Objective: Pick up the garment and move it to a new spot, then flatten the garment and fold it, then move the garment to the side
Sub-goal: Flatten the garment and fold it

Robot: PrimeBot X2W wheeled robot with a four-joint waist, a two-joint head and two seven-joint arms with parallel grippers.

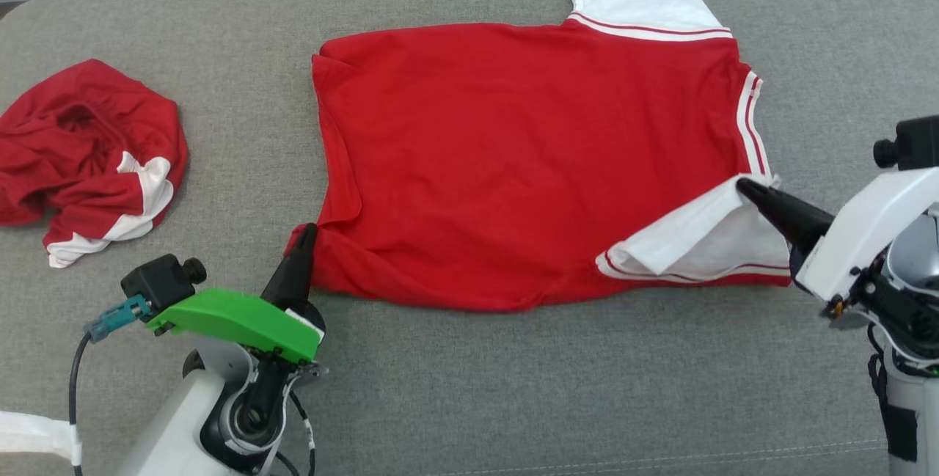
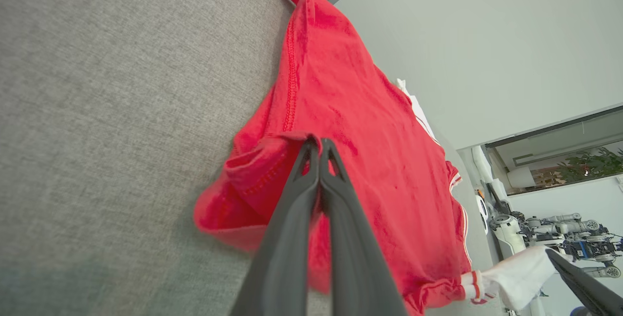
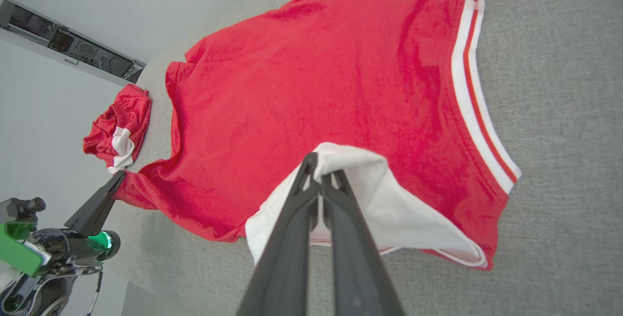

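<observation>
The garment (image 1: 513, 160) is a red shirt with white, red-striped sleeves, spread nearly flat on the grey cushion. My left gripper (image 1: 308, 230) is shut on its near left hem corner; the left wrist view shows the garment (image 2: 370, 160) with red cloth bunched between the closed tips of that gripper (image 2: 319, 141). My right gripper (image 1: 744, 186) is shut on the white near sleeve, folded inward. In the right wrist view the garment (image 3: 316, 87) lies ahead, my right gripper (image 3: 316, 160) pinches white cloth, and the left gripper (image 3: 119, 179) shows at the hem.
A second red and white garment (image 1: 88, 153) lies crumpled at the left of the cushion, also seen as a crumpled garment (image 3: 119, 128) in the right wrist view. Bare grey cushion (image 1: 550, 388) runs in front of the shirt and at the far right.
</observation>
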